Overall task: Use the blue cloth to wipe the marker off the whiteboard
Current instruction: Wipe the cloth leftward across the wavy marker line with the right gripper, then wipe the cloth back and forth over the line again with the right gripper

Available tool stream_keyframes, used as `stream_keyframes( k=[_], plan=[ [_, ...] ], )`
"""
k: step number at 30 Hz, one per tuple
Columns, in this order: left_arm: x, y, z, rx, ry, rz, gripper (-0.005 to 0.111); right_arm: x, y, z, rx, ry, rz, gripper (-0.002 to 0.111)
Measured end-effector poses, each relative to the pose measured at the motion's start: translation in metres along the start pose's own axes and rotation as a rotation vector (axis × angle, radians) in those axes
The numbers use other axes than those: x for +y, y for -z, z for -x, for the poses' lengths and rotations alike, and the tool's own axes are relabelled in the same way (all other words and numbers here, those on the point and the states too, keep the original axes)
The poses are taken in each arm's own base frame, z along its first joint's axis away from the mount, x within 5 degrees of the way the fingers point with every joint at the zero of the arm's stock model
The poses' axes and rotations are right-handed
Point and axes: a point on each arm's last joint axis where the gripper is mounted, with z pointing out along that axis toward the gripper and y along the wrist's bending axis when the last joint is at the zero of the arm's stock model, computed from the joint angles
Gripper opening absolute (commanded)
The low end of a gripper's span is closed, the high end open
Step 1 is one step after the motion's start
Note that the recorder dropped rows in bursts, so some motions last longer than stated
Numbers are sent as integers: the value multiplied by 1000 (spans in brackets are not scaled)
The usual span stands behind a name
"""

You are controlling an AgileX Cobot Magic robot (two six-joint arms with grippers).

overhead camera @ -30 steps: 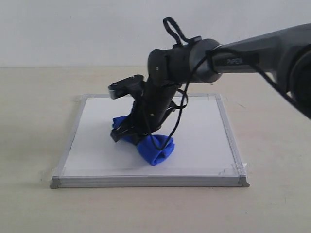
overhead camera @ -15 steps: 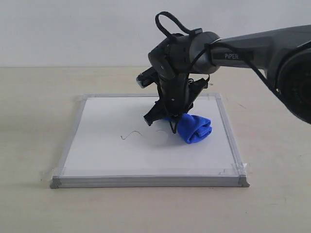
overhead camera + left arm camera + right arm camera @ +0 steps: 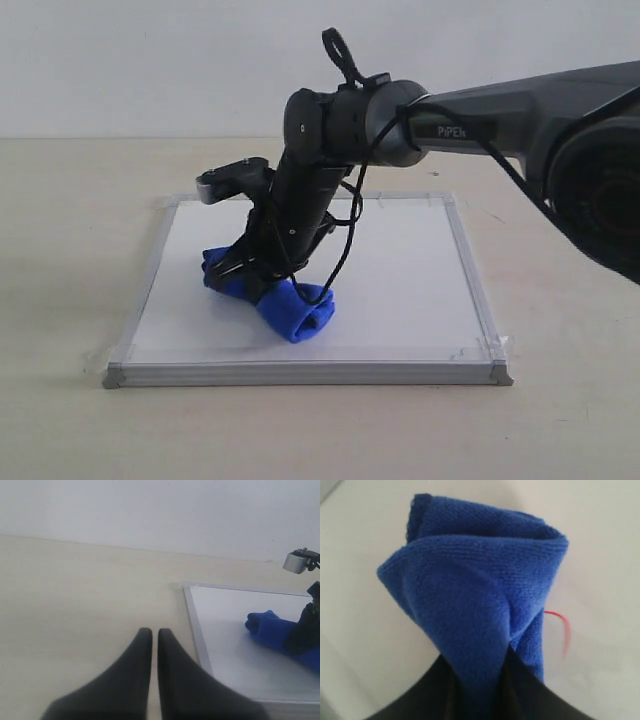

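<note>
Cloth, soft royal-blue microfibre bunched into a cone, is pinched tight in your right gripper, pressed onto the smooth white board, left of its centre. Your left gripper, with tapered black fingers together and empty, sits beside the board.

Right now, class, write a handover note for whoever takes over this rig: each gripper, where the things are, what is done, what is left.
Left gripper: shut, empty, over the table beside the whiteboard.
Right gripper: shut on the blue cloth, holding it on the board's left half.
Marker: a red line still shows beside the cloth, so not done yet.
To do: lift the cloth, check, wipe again.
</note>
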Motion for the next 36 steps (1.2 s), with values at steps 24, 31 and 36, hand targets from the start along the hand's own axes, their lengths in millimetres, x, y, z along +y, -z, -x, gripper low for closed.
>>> stream_keyframes(
  k=[24, 31, 36],
  plan=[
    [0, 0, 0, 0, 0, 0, 4, 8, 0, 5, -69, -7, 208, 0],
    [0, 0, 0, 0, 0, 0, 4, -24, 3, 3, -51, -128, -190, 0],
    [0, 0, 0, 0, 0, 0, 4, -52, 10, 2, -72, -157, -470, 0]
  ],
)
